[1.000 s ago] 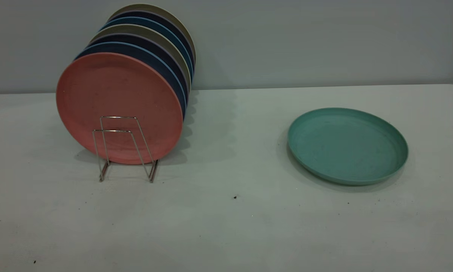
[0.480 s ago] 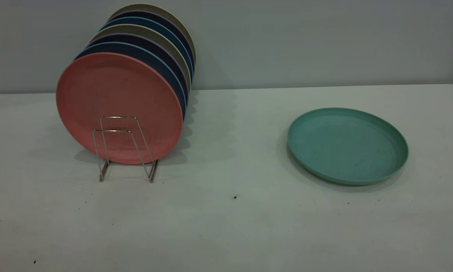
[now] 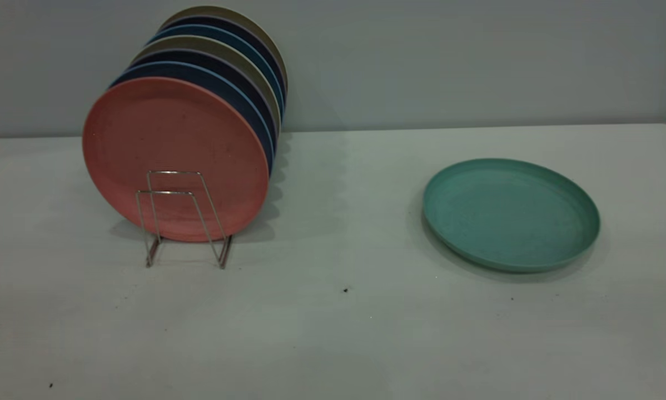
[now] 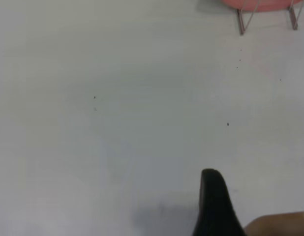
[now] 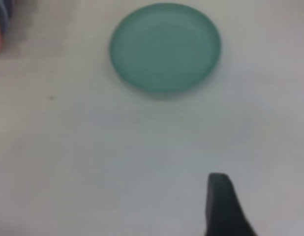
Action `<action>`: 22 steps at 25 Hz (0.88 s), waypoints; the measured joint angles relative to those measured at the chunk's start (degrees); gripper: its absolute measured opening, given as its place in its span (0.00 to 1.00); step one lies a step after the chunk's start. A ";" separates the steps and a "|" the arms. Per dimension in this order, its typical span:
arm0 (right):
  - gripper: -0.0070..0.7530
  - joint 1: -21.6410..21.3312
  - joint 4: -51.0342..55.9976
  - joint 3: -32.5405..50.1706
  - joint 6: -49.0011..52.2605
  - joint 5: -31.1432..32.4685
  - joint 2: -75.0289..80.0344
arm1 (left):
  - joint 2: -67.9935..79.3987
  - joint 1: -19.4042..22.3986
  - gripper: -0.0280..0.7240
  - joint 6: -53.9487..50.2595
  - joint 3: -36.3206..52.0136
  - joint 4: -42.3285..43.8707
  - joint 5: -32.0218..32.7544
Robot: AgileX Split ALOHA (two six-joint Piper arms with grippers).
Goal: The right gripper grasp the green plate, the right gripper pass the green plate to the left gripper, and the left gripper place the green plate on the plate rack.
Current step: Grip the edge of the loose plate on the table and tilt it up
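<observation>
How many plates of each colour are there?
Pink plate: 1
Blue plates, dark and lighter: 4
Beige plates: 2
Green plate, flat on the table: 1
Total: 8, seven standing in the plate rack

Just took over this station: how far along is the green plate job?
Nothing looks done yet. The green plate lies flat on the table, apart from the plate rack, whose front wire loops stand empty before the pink plate. Neither arm shows in the exterior view; the right gripper is short of the plate, the left gripper over bare table. Grasp, handover and racking all remain.
</observation>
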 joint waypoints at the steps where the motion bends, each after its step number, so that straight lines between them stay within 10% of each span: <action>1: 0.63 0.00 1.72 -0.99 -1.57 -1.30 3.24 | 4.49 0.00 0.71 0.19 -1.40 -0.41 -1.22; 22: 0.72 0.00 44.77 -14.60 -45.70 -16.41 66.77 | 58.91 -5.48 0.71 26.76 -25.51 -35.57 -15.78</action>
